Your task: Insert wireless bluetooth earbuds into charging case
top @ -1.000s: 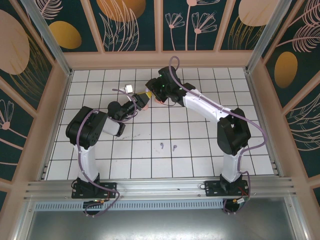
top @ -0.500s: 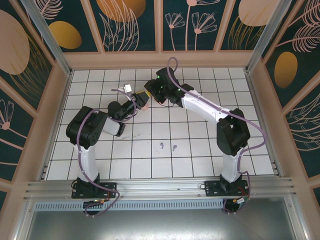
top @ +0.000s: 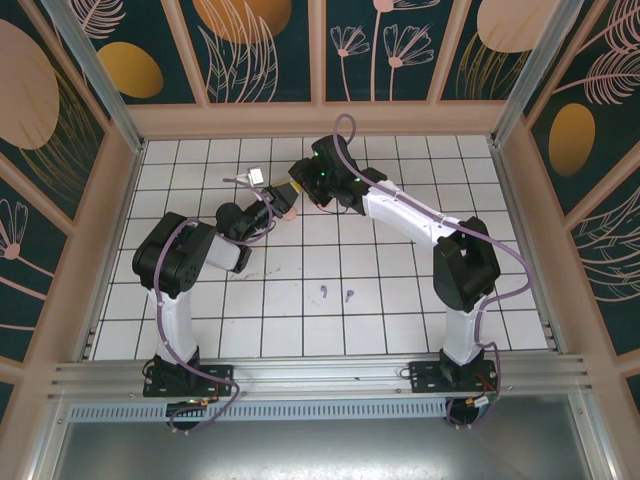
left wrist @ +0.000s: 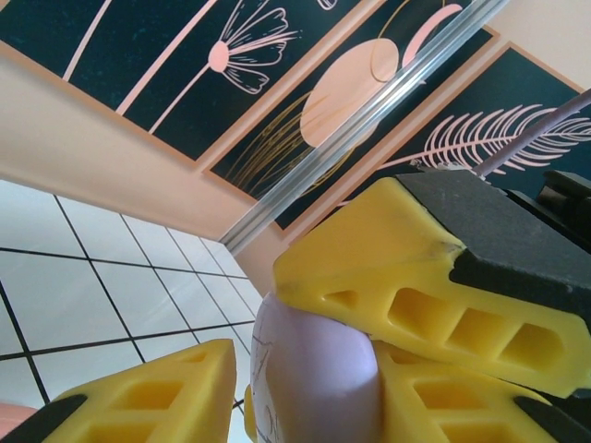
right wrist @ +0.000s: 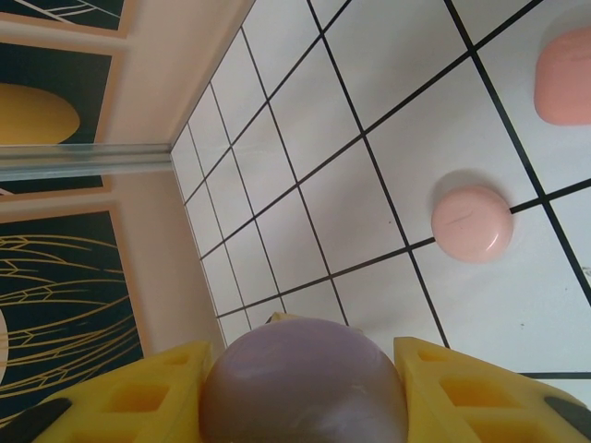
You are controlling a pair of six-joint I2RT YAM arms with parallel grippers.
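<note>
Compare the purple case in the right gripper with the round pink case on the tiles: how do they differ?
Colour: the purple case is lilac, the pink case pale pink. Support: the purple case is held between the right gripper's fingers; the pink case lies free on the white tiles. Both are smooth and rounded.

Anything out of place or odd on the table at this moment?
Nothing damaged or spilled. Two purple earbuds lie loose on mid-table tiles, well apart from the purple case held by the right gripper.
</note>
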